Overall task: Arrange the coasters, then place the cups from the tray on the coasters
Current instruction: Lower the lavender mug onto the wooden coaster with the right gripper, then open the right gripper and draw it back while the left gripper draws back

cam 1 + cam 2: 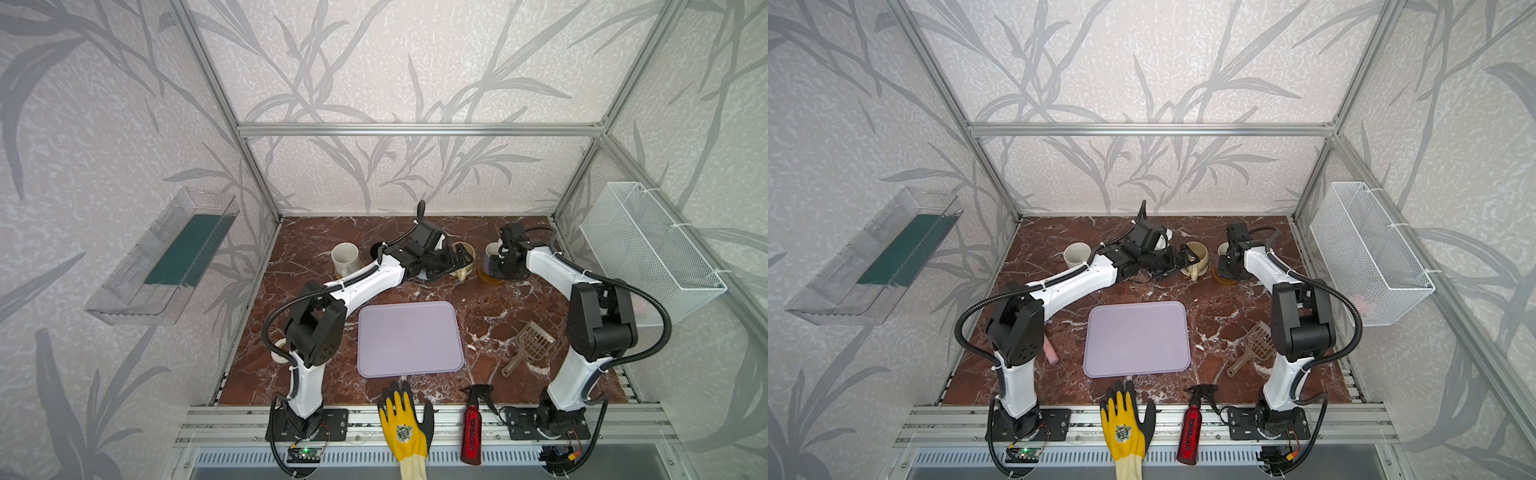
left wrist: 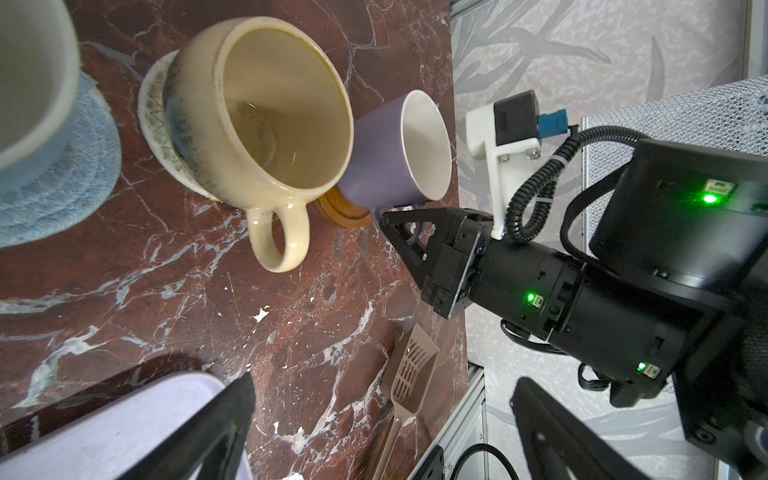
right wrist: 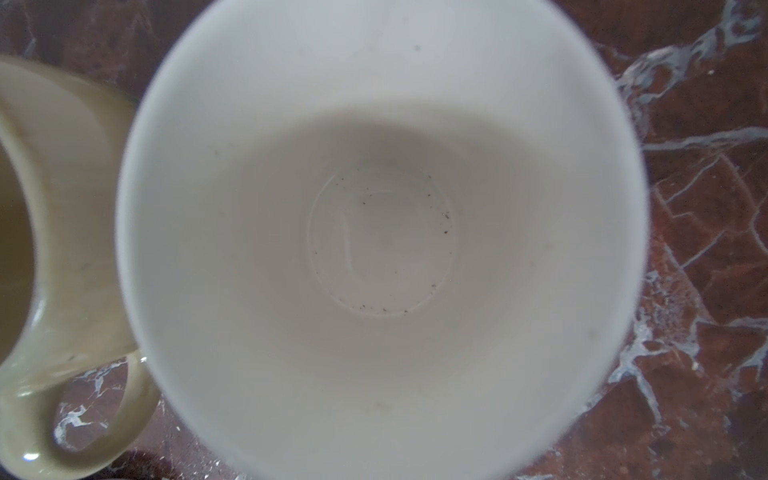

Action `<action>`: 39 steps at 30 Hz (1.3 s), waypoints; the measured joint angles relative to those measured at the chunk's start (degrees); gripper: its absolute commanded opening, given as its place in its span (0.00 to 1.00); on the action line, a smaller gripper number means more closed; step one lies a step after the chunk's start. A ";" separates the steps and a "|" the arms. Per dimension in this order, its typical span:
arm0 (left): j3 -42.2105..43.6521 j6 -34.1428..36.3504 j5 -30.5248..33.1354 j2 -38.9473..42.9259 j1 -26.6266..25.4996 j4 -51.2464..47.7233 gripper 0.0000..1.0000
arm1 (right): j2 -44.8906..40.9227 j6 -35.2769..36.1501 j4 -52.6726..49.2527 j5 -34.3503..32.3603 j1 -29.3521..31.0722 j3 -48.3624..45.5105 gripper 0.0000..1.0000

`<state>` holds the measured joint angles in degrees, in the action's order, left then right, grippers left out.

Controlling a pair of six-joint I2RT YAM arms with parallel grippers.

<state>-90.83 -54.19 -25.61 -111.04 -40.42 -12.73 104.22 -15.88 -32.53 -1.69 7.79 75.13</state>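
Enclosure: aluminium frame with leaf-patterned wall panels on three sides. A wire basket [image 1: 648, 253] hangs on one side wall and a clear bin [image 1: 166, 257] on the opposite one.

Table [image 1: 498, 316]: red-brown marble pattern with white veins. It looks hard and smooth, so you should expect a coaster to slide if a cup is dragged across it.

Tray [image 1: 409, 338]: near the middle of the table, bare. No cup remains on it, which I judge puts you at the final placement.

Right hand [image 2: 384, 216]: closed on the handle of the lavender cup [image 2: 390, 166], with the wrist above the cup (its camera looks straight down into the white inside). Gripping by the handle keeps the fingers clear of the beige cup [image 2: 270, 120] just beside it. The lavender cup's base meets the amber coaster [image 2: 340, 212]. Whether it sits flat I cannot tell.

Left hand [image 1: 463, 259]: jaws wide apart, holding nothing, near the beige cup but not touching it. That cup stands on the cream coaster [image 2: 153, 108] with its handle toward the tray.

Remaining cups: the light blue cup [image 2: 33, 83] sits on the blue woven coaster [image 2: 62, 187]. The white cup [image 1: 345, 257] stands at the far left of the row. The black cup is hidden behind the left arm.
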 measured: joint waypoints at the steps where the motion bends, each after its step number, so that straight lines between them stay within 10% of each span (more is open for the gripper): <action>1: 0.22 -0.02 0.00 0.00 0.02 0.37 0.99 | 0.00 0.09 0.11 -0.17 0.00 -0.20 0.00; 19: 2.32 -0.87 0.02 0.07 0.07 1.51 0.99 | 0.00 0.98 2.45 -0.63 0.02 -2.78 0.00; 39: 5.66 -2.23 0.02 2.23 0.07 3.56 0.99 | -0.02 0.98 2.45 1.31 0.02 -4.85 0.30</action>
<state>-85.17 -56.42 -25.58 -108.81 -40.36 -9.17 104.20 -14.90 -30.09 -0.38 7.81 70.28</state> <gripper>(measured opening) 0.987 0.297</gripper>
